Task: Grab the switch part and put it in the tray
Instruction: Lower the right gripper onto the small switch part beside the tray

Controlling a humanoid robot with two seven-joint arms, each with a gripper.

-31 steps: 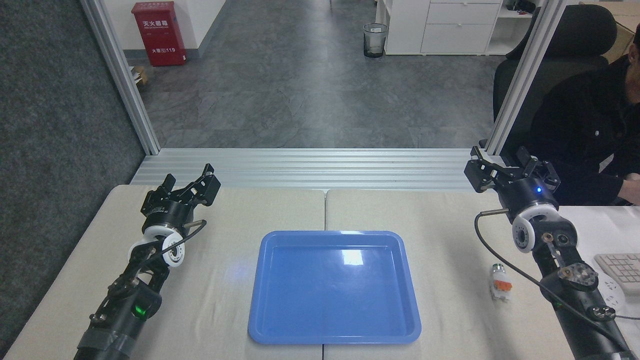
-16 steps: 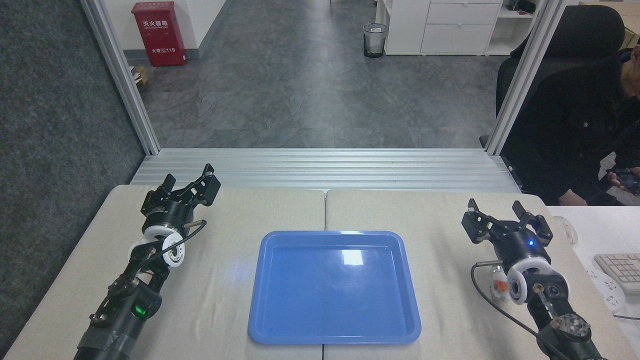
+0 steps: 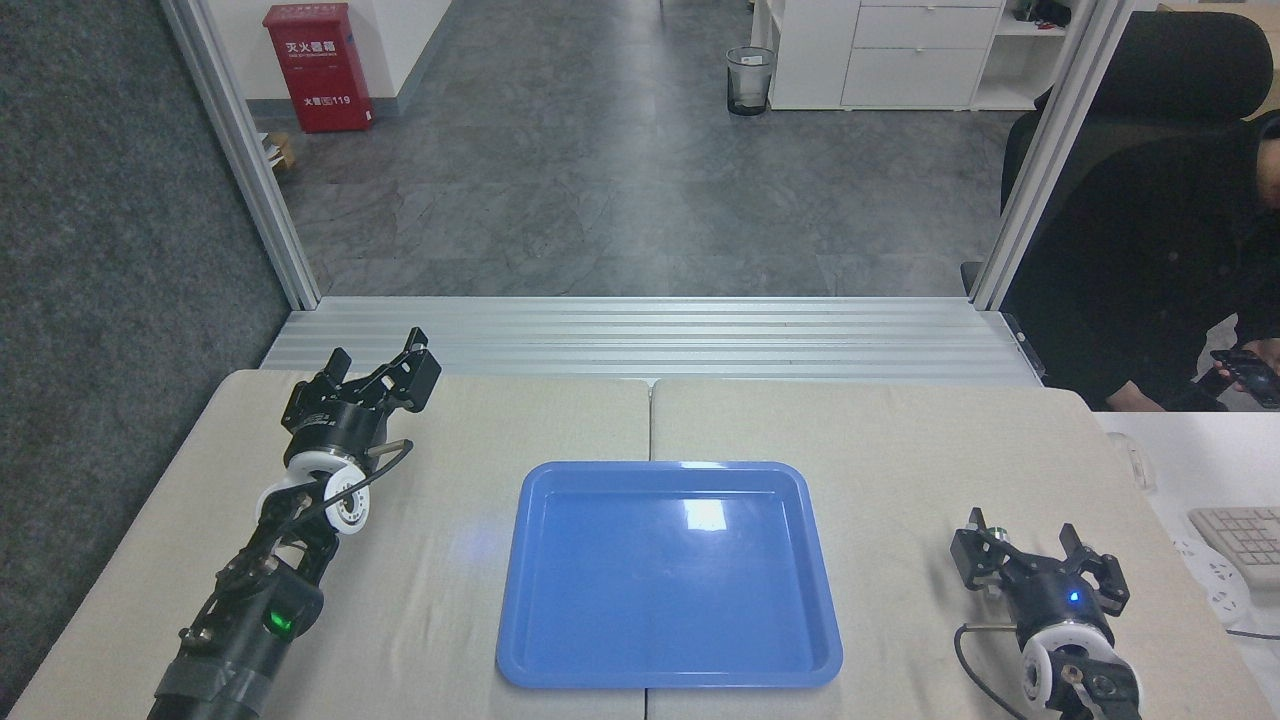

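- Down at the near right corner of the table, the right gripper sits low with its two dark fingers spread wide apart, nothing visibly held between them.
- The switch part cannot be made out from this angle; the right gripper and its wrist cover that patch of table, so its position, its long axis and which way it points cannot be told.
- Left of that gripper, well apart from it, the tray lies flat at the table's centre, long sides running left to right, with nothing in it.
- Across the table, the left gripper hovers near the far left edge, its fingers parted and empty, pointing away toward the aluminium rail.
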